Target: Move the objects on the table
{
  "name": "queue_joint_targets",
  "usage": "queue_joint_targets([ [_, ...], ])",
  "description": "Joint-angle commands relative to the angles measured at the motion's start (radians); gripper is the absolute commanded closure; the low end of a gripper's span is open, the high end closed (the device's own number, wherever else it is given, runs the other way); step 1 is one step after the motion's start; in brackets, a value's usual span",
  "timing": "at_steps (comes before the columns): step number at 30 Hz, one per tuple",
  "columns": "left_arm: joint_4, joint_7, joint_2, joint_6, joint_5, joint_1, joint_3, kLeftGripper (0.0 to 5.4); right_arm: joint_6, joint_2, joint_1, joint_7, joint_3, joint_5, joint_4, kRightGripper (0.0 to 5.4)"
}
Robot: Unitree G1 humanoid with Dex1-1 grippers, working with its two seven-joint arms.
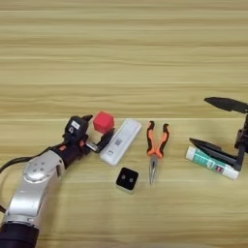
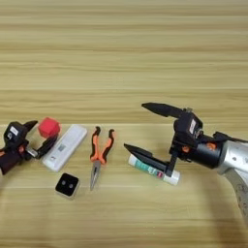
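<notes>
Nearest the camera on the wooden table (image 1: 145, 58), a small black block (image 1: 127, 179) with two holes lies alone, just in front of the other things. Behind it, a row runs from left to right: a red cube (image 1: 103, 122), a long white flat device (image 1: 121, 141) lying at a slant, orange-handled pliers (image 1: 156, 147) with their tips pointing toward the camera, and a white tube (image 2: 153, 170) with a green label lying on its side. At the left end, the left gripper (image 1: 98, 130) has its two black fingers spread apart around the red cube, one finger at its left side and one in front, beside the near end of the white device; whether the fingers touch the cube cannot be told. At the right end, the right gripper (image 2: 138, 127) is spread wide, its lower finger lying over the tube and its upper finger well behind it above bare wood. Farther back, the table shows only its grain lines.
</notes>
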Motion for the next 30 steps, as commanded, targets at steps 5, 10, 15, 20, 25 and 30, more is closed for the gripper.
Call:
queue_joint_targets([
  [5,0.001,0.008,0.007,0.041,0.014,-0.009,-0.009,1.99,0.001,-0.015,0.005,0.005,-0.002,0.004,-0.035,0.00],
  [10,0.010,0.018,0.003,0.063,0.015,-0.016,-0.005,2.61,-0.002,-0.014,0.013,0.007,-0.003,0.005,-0.042,0.00],
  [15,0.014,0.026,0.003,0.069,0.015,-0.019,-0.004,3.11,-0.003,-0.015,0.016,0.008,-0.004,0.006,-0.045,0.00],
  [20,0.016,0.031,0.001,0.069,0.015,-0.022,-0.004,3.13,-0.005,-0.015,0.019,0.009,-0.003,0.005,-0.045,0.00],
  [25,0.017,0.031,0.000,0.067,0.015,-0.024,-0.004,3.13,-0.011,-0.012,0.024,0.010,-0.001,0.003,-0.042,0.00],
  [30,0.012,0.029,0.000,0.057,0.013,-0.025,-0.003,3.13,-0.014,-0.012,0.025,0.011,-0.001,0.003,-0.038,0.00],
])
